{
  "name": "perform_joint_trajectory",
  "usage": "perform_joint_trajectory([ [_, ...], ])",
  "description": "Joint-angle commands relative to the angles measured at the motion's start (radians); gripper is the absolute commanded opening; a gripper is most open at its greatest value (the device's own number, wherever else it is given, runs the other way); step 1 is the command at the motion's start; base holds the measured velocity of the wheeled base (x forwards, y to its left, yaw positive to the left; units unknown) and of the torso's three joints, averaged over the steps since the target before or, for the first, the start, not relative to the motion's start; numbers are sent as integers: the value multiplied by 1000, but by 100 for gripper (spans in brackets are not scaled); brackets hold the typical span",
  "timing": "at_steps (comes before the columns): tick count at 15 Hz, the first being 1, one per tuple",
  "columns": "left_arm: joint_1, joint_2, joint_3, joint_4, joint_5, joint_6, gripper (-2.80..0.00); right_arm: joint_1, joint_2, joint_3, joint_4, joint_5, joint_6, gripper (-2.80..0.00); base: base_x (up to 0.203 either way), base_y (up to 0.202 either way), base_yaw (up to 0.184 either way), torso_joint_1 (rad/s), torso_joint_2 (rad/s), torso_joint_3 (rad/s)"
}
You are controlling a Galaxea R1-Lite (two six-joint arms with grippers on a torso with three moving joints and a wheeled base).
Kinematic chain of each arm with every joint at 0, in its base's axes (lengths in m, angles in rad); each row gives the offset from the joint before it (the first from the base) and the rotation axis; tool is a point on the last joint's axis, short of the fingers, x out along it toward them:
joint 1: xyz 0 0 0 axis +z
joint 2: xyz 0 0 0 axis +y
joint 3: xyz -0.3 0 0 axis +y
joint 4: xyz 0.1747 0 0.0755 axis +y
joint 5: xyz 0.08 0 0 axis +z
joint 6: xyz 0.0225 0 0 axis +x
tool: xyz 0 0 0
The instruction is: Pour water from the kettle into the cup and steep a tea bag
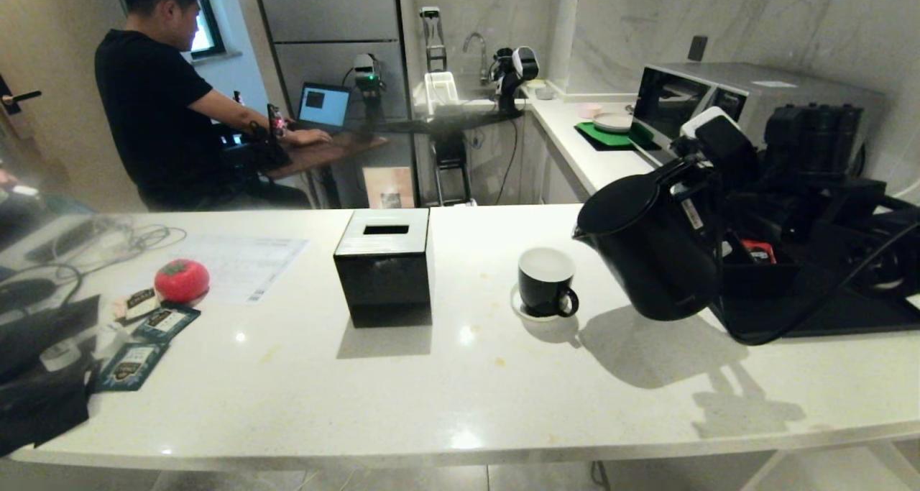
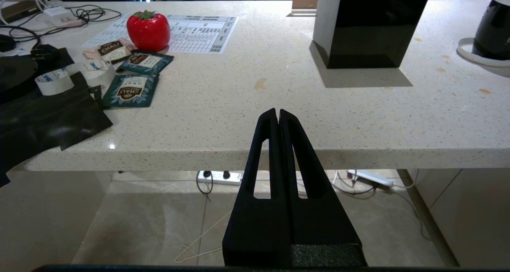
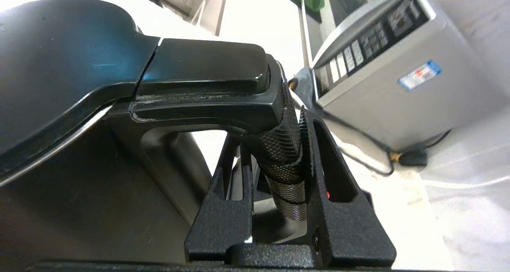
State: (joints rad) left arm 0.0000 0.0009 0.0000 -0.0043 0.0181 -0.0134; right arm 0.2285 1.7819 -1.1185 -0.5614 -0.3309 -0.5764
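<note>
Tilting spout-first toward the cup (image 1: 546,281), the kettle (image 1: 650,250) hangs clear of the counter (image 1: 460,376), just to the right of the cup and not yet over its mouth. It looks rigid and smooth-walled, and if filled it is probably heavy and front-loaded, so the load would swing as it tips; the loop handle (image 3: 279,160) is the sensible hold, and that is where the right gripper (image 3: 275,176) has it, fingers pinched on the textured upper bend of the loop close behind the lid. A grip that high likely gives good control of the tilt, though the round handle could twist in the fingers. The cup is small, light and breakable, standing upright on its white saucer (image 1: 525,308), so a knock from the spout could shove it. Left of it stands the black tissue box (image 1: 384,268), and farther left lie tea bag sachets (image 2: 131,89) beside a red strawberry-shaped object (image 2: 148,30). The left gripper (image 2: 278,114) waits higher than the counter edge, fingers pressed together and empty.
</note>
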Motion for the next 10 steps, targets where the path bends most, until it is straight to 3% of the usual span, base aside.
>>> perform_joint_trajectory([
  [1,0,1,0,0,0,0,-280,3,13,-7,-6,-2,-24,-280,0,0,0,0,0,0],
  [10,0,1,0,0,0,0,-280,14,27,-21,-15,-4,-117,-280,0,0,0,0,0,0],
])
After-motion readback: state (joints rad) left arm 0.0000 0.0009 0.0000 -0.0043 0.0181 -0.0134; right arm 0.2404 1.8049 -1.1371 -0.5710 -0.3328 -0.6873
